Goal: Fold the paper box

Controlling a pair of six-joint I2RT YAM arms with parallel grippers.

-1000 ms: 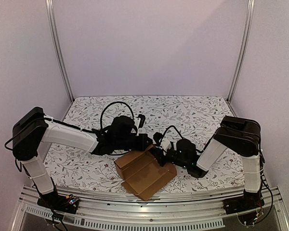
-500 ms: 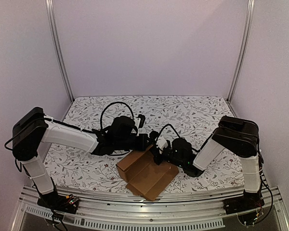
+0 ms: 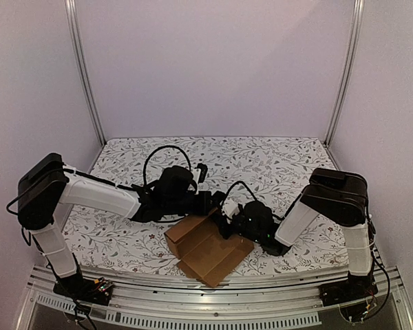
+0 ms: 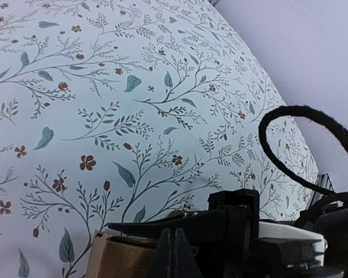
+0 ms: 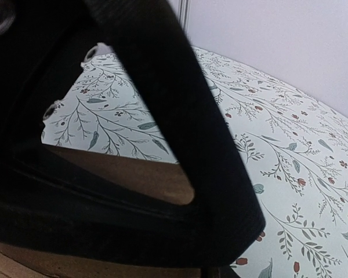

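Observation:
The paper box, plain brown cardboard, lies half folded near the table's front edge, with one panel raised at its far right corner. My left gripper is at the far side of that raised panel. In the left wrist view its fingers are shut tight, the box's edge is just to their left, and no cardboard shows between them. My right gripper presses in from the right against the same corner. A black gripper part fills the right wrist view with brown cardboard behind it, so those jaws are hidden.
A floral cloth covers the table. Two metal posts stand at the back corners and an aluminium rail runs along the front. A black cable loop arches over the left wrist.
The right arm has slid a little to the left, closer to the box's raised panel, and the box has shifted slightly. The left arm has not moved.

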